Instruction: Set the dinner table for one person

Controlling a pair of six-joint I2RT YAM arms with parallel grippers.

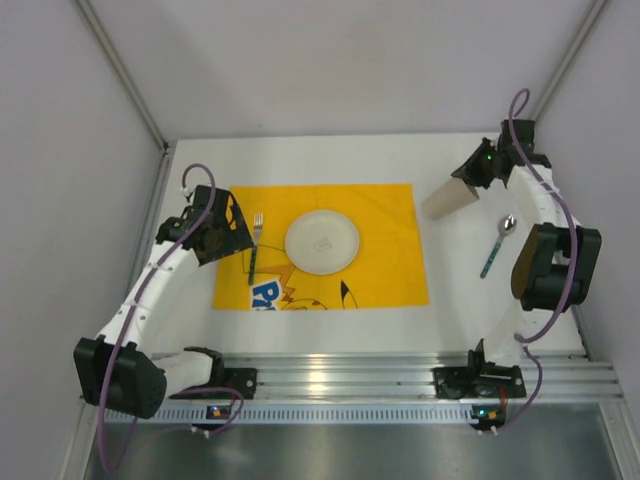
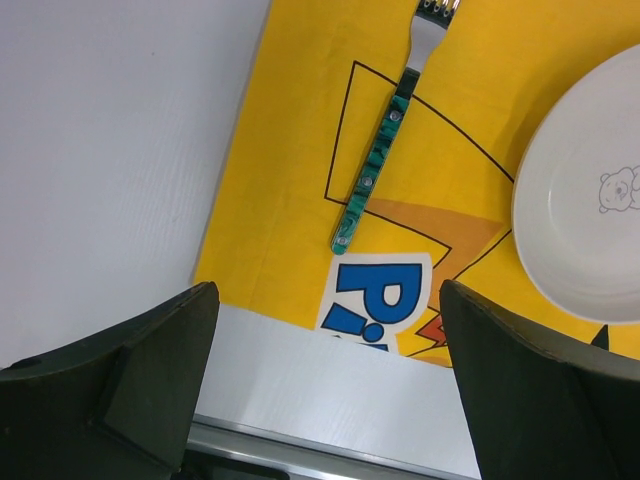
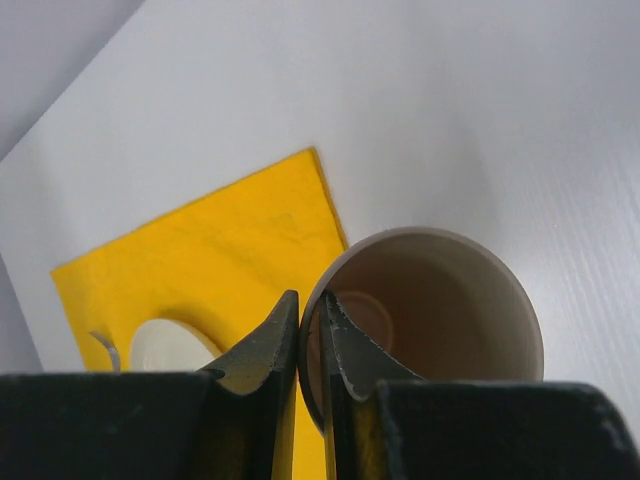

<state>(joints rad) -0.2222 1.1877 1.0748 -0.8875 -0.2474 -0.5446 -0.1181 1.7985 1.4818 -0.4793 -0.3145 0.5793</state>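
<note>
The dinner table [image 1: 330,160] is the white surface filling the work area. A yellow cloth [image 1: 390,260] lies on its middle, somewhat toward the left edge; the plate [image 1: 322,241] sits at the cloth's centre. The fork [image 1: 254,245] lies on the cloth just left of the plate, tines toward the far edge.

The cup [image 1: 448,200] hangs tilted over bare table just off the cloth's far right corner; its mouth is toward the right gripper [image 3: 308,310] and its base slants down toward the cloth. Whether the base touches the surface I cannot tell. The right fingers [image 3: 270,340] are pinched together on the cup's rim, one inside the wall and one outside.

Righting the cup looks like the step in hand, and that turns on swinging its long axis upright. The spoon [image 1: 497,246] lies on bare table toward the right edge, bowl toward the far edge, well apart from the plate; the right arm is the nearer to it.

The left gripper [image 2: 322,300] hovers over the cloth's left edge, about midway along it, jaws wide apart and holding nothing; the fork lies ahead of them.
</note>
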